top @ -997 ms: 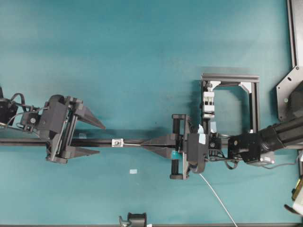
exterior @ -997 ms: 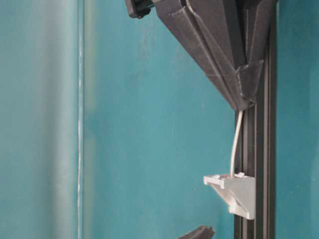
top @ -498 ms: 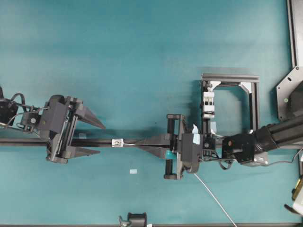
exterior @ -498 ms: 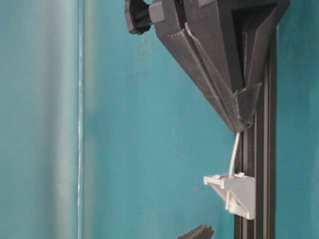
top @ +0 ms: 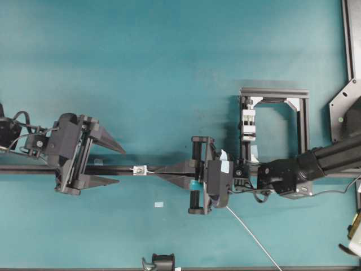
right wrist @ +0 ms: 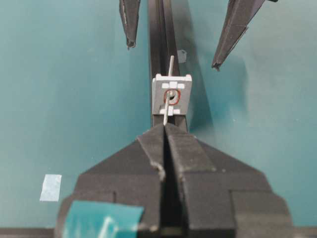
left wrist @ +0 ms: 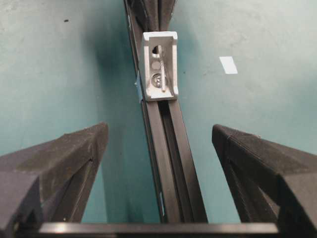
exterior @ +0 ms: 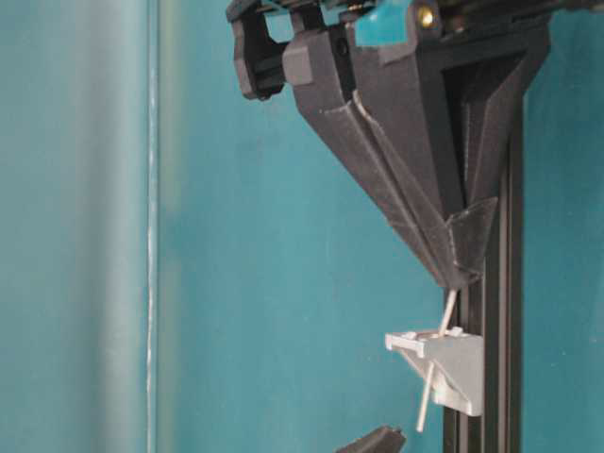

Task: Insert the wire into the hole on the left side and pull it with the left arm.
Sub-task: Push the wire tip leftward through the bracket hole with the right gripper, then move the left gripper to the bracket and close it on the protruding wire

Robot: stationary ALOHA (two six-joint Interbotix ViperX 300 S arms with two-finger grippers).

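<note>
Right gripper [right wrist: 164, 130] pinches one wire [right wrist: 167, 106] through one hole [right wrist: 171, 96].

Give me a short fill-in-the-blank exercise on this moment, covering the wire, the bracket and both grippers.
1. The right gripper is ____ on the wire.
2. The wire's tip has passed ____ the hole in the small bracket and sticks out on the far side.
3. The left gripper waits with its fingers ____, one on each side of the black rail.
4. The left gripper is ____ touching the wire.

Missing words: shut; through; open; not
</note>
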